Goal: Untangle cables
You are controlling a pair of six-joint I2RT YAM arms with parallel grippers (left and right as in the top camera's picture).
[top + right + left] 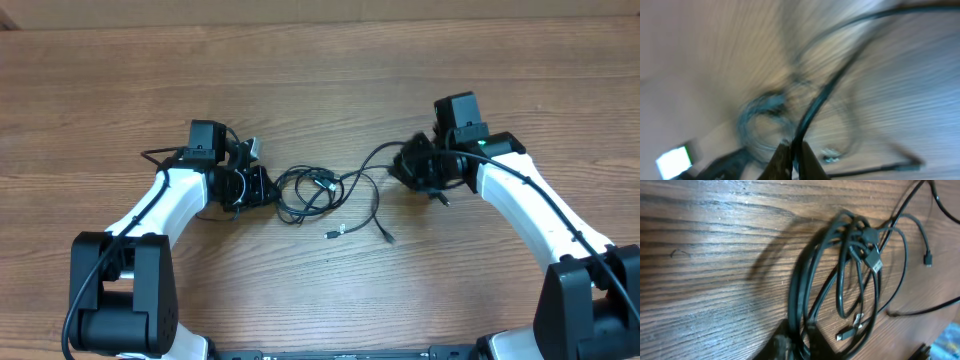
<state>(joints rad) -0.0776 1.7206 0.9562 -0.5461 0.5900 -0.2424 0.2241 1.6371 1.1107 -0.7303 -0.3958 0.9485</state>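
The cables (310,190) lie as a tangle of thin black loops at mid-table between my two arms. My left gripper (262,187) sits at the tangle's left edge. In the left wrist view its fingers (782,347) stand close together at the bottom edge, with several strands of the cables (802,300) running between them. A black plug (875,262) rests on top of the loops. My right gripper (405,165) is right of the tangle, shut on one cable (825,92) that arcs away to the pile. The right wrist view is blurred.
Loose cable ends trail toward the near side, one with a small silver plug (335,231) and one with a dark tip (388,238). The wooden table (320,80) stretches bare behind the arms. Both white arm bodies flank the tangle.
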